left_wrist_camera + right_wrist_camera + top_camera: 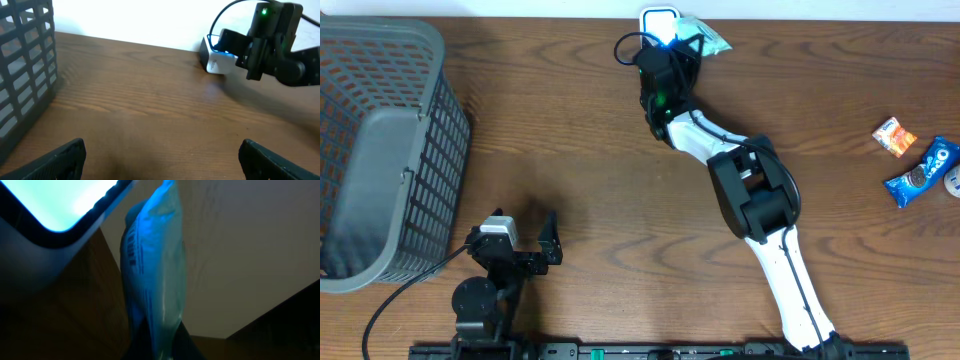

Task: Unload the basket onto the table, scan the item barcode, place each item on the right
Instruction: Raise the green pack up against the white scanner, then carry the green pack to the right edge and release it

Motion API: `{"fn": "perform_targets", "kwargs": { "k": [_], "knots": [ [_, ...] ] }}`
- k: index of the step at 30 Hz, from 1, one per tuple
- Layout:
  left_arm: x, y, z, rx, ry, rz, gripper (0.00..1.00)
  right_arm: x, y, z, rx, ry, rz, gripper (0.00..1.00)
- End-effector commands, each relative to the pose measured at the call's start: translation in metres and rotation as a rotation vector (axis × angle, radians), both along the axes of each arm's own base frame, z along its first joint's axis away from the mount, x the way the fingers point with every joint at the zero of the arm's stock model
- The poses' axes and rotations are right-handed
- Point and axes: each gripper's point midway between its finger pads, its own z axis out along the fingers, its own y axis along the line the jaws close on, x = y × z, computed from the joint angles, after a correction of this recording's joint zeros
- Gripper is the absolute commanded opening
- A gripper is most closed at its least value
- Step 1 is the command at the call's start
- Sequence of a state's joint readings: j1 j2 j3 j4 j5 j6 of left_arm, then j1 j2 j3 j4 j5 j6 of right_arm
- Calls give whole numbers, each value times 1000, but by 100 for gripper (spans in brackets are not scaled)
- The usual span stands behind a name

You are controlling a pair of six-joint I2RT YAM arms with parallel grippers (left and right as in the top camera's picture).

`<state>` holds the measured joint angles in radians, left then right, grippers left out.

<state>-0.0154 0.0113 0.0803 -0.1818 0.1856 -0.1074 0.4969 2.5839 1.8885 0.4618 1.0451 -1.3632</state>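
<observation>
Right gripper (159, 347) pinched shut on the bottom edge of packet (155, 275); the packet sticks out past the fingertips, at the far edge of table (570, 130), just beside lit scanner (45, 215). Packet's long axis runs in line with the fingers, seen edge-on, barcode face turned toward the scanner window. Left gripper (160, 160) spread wide, holding nothing.

OREO on blue snack packet (923, 173), barcode (131, 245) on pale pouch (159, 290)

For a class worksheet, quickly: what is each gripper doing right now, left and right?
Left gripper: open, holding nothing.
Right gripper: closed on the packet, held by the lit scanner.
</observation>
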Motion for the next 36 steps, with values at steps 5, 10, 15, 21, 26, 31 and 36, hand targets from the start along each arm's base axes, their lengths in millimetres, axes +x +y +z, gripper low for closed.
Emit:
{"fn": "perform_targets", "kwargs": {
  "k": [5,10,15,21,26,31,36],
  "knots": [
    [-2,-2,-12,2,35,-14,98,-31,-68,110,130,-61,-219,1],
    [-2,-2,-12,2,35,-14,98,-62,-135,119,296,-43,-369,1],
    [-2,-2,-12,2,35,-14,98,-94,-234,64,512,115,-577,1],
    [-2,-2,-12,2,35,-14,98,-110,-335,59,547,46,-747,1],
    [-2,-2,-12,2,35,-14,98,-121,-404,63,517,-7,-814,1],
    [-2,-2,-12,2,35,-14,98,-131,-455,45,551,-29,-850,1],
    [-2,-2,-12,2,35,-14,98,-143,-483,7,588,7,-905,1]
  ]
}}
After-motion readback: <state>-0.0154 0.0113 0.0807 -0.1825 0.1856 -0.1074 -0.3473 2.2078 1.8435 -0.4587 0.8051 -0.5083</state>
